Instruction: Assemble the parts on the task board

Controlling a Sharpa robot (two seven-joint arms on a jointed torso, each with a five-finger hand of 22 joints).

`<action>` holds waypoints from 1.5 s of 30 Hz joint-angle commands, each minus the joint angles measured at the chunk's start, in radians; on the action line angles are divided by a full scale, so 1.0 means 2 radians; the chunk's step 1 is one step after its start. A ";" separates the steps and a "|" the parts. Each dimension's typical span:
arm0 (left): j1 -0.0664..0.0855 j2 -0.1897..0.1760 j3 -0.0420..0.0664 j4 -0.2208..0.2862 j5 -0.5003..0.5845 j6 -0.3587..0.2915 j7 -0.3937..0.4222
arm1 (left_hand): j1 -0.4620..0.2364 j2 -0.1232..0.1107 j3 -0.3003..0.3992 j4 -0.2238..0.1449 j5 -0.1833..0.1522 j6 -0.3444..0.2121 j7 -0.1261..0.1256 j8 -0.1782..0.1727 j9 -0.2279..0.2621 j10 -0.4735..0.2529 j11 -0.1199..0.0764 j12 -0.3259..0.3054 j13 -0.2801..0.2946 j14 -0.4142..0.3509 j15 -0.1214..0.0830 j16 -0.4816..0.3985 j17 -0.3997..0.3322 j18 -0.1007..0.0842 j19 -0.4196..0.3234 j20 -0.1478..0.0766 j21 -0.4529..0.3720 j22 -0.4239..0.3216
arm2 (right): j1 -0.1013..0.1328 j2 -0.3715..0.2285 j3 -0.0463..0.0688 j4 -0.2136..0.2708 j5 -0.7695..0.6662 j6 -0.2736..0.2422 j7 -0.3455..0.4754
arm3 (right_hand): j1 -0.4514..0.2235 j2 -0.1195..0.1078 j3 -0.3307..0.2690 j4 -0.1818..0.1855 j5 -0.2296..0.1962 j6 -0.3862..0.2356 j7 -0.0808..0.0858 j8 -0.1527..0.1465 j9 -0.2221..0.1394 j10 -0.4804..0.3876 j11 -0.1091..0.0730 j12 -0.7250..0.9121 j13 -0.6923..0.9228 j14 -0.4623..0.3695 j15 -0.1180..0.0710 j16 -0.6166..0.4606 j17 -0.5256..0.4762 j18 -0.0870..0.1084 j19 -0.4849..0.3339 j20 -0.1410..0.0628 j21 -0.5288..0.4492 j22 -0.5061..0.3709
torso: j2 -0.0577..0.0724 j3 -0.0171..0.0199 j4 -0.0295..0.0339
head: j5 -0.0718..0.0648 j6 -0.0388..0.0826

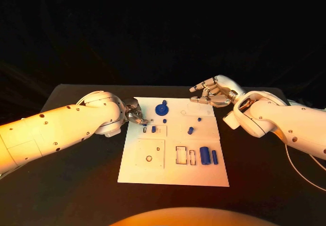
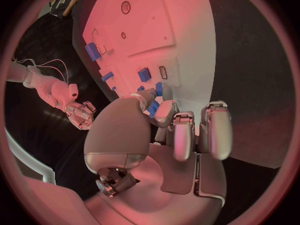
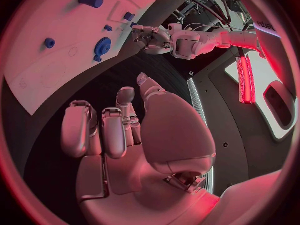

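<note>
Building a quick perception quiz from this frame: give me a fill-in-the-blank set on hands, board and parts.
1. The task board lies on a ____ table.
2. The left hand has its fingertips at a small blue part by the board's ____ edge in the head view.
3. The right hand hovers at the board's far ____ corner in the head view and holds nothing.
4. The round blue part lies nearer the board's ____ end.

Missing words: black; left; right; far

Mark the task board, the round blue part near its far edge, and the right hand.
task board point(image 1: 204, 176): head view, bare near-right area of the plate.
round blue part point(image 1: 161, 109): head view, middle of its disc.
right hand point(image 1: 210, 92): head view, middle of the hand.
</note>
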 commanded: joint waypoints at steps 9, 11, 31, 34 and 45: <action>-0.003 0.004 -0.001 -0.002 -0.024 0.055 -0.003 | -0.003 0.002 0.052 -0.048 -0.004 0.002 -0.005 0.003 0.000 0.003 0.000 -0.001 -0.001 0.052 0.000 0.002 0.132 0.000 0.018 0.000 0.001 0.053 | -0.001 0.001 0.000 0.000 -0.001 0.008 0.001 | 0.000 0.007 -0.003 0.001 0.002 0.004 0.001 0.001 0.001 -0.003 0.000 -0.002 0.000 0.026 0.003 -0.003 0.021 0.007 -0.003 0.001 -0.002 0.000 | 0.000 0.0005 -0.0006 | 0.001 -0.004; -0.003 0.004 -0.001 -0.003 -0.024 0.063 -0.006 | -0.003 0.002 0.052 -0.048 -0.004 0.002 -0.005 0.003 0.000 0.003 0.000 -0.001 -0.001 0.052 0.000 0.002 0.132 0.000 0.018 0.000 0.001 0.053 | -0.001 0.000 0.000 0.000 -0.001 0.008 0.002 | 0.000 0.007 -0.003 0.001 0.002 0.004 0.001 0.001 0.001 -0.003 0.000 -0.002 0.000 0.026 0.003 -0.003 0.021 0.007 -0.003 0.001 -0.002 0.000 | 0.000 0.0005 -0.0006 | 0.001 -0.005; -0.005 0.006 -0.001 -0.002 -0.028 0.084 -0.011 | -0.003 0.001 0.054 -0.049 -0.006 0.002 -0.005 0.003 0.001 0.003 0.000 -0.001 -0.002 0.052 0.000 0.002 0.132 0.000 0.017 0.000 -0.001 0.051 | -0.002 0.000 0.000 0.001 -0.001 0.010 0.003 | 0.000 0.007 -0.003 0.001 0.002 0.004 0.001 0.001 0.001 -0.003 0.000 -0.002 0.000 0.026 0.003 -0.003 0.021 0.007 -0.003 0.001 -0.002 0.000 | 0.000 0.0002 -0.0003 | 0.001 -0.008; -0.005 0.006 -0.001 -0.002 -0.028 0.086 -0.011 | -0.003 0.000 0.055 -0.049 -0.006 0.003 -0.005 0.003 0.001 0.003 0.000 -0.001 -0.002 0.052 0.000 0.002 0.132 0.000 0.017 0.000 0.000 0.052 | -0.002 0.000 0.000 0.000 -0.001 0.010 0.003 | 0.000 0.007 -0.003 0.001 0.002 0.004 0.001 0.001 0.001 -0.003 0.000 -0.002 0.000 0.026 0.003 -0.003 0.021 0.007 -0.003 0.001 -0.002 0.000 | 0.000 0.0000 -0.0004 | 0.001 -0.008; -0.005 0.008 -0.001 -0.002 -0.020 0.085 -0.008 | -0.003 -0.001 0.055 -0.050 -0.007 0.003 -0.005 0.003 0.001 0.003 0.000 -0.001 -0.001 0.052 0.000 0.002 0.132 0.000 0.017 0.000 -0.001 0.052 | -0.002 0.000 0.000 0.001 -0.001 0.010 0.002 | 0.000 0.007 -0.003 0.001 0.002 0.004 0.001 0.001 0.001 -0.003 0.000 -0.002 0.000 0.026 0.003 -0.003 0.021 0.007 -0.003 0.001 -0.002 0.000 | 0.000 0.0002 0.0000 | 0.001 -0.009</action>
